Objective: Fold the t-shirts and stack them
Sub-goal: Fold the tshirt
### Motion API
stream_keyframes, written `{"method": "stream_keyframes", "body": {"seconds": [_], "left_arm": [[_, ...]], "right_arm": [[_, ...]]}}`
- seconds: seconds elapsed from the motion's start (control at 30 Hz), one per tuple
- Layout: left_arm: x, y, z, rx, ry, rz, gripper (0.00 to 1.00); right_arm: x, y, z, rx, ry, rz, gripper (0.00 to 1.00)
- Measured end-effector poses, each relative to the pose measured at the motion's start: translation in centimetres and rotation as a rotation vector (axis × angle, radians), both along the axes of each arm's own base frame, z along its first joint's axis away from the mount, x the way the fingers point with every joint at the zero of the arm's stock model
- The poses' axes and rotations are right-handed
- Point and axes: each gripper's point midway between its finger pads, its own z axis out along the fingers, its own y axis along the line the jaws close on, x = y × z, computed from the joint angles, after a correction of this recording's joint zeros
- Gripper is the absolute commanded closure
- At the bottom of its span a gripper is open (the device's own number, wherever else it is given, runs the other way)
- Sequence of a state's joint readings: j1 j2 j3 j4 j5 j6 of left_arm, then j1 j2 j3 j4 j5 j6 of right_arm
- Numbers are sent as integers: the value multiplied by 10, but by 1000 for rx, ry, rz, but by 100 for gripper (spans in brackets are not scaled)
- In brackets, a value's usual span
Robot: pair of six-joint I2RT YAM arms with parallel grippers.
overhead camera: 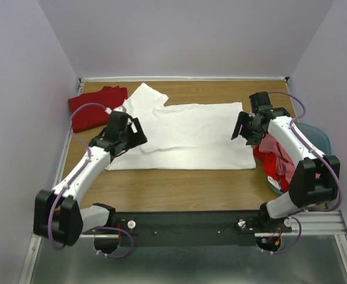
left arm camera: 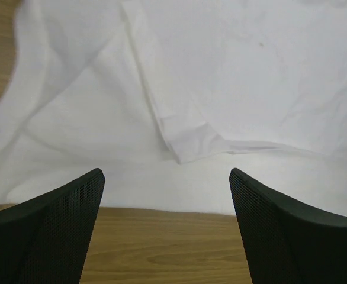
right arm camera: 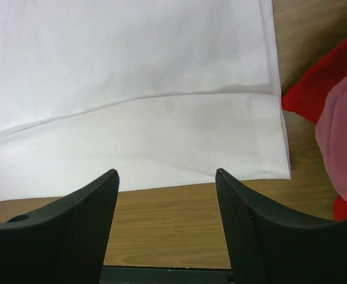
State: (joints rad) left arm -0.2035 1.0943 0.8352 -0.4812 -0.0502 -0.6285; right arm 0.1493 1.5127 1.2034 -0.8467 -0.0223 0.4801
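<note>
**Left gripper (overhead camera: 135,131) and right gripper (overhead camera: 243,126) both spread wide, holding nothing**

Top view: a large white cloth t-shirt (overhead camera: 191,133) lies flat on the brown wooden table (overhead camera: 185,189). Its long axis runs left-right, 1 sleeve pointing to the far left and the straight hem at the right. The left gripper hangs over the sleeve end, the right gripper over the hem end. A folded dark red t-shirt (overhead camera: 96,106) sits in the far left corner, just beside that sleeve. At the right edge, a teal plastic bin (overhead camera: 321,137) holds a crumpled red t-shirt (overhead camera: 277,168) and pink t-shirt (overhead camera: 275,145).

Left wrist view: the left gripper (left arm camera: 166,174) is empty, over the white t-shirt (left arm camera: 250,77) and its near edge.

Right wrist view: the right gripper (right arm camera: 166,173) is empty, over the hem corner, where the white t-shirt (right arm camera: 132,59) shows 2 layers. The red t-shirt (right arm camera: 321,83) and pink t-shirt (right arm camera: 345,136) lie just beside it.
</note>
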Motion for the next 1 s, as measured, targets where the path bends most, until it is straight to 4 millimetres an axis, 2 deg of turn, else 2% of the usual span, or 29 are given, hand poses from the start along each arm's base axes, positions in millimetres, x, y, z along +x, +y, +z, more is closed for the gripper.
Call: {"method": "stream_keyframes", "body": {"seconds": [0.1, 0.17, 0.23, 0.4, 0.5, 0.7, 1.0], "left_arm": [[9, -44, -30, -10, 78, -107, 17], [10, -55, -52, -13, 134, -123, 19], [12, -58, -62, -18, 157, -115, 23], [15, -61, -66, -38, 146, -104, 28], [18, -67, -70, -61, 140, -113, 29], [17, -71, -93, -66, 200, -116, 31], [13, -71, -93, -77, 201, -98, 36]], "right_arm": [[4, 5, -2, 22, -4, -1, 26], [5, 6, -1, 27, -8, -5, 26], [6, 6, 0, 29, -12, -6, 26], [10, 8, 1, 39, -25, -6, 26], [10, 9, 1, 43, -28, -7, 25], [11, 10, 1, 48, -26, -6, 25], [11, 10, 0, 49, -24, -6, 25]]}}
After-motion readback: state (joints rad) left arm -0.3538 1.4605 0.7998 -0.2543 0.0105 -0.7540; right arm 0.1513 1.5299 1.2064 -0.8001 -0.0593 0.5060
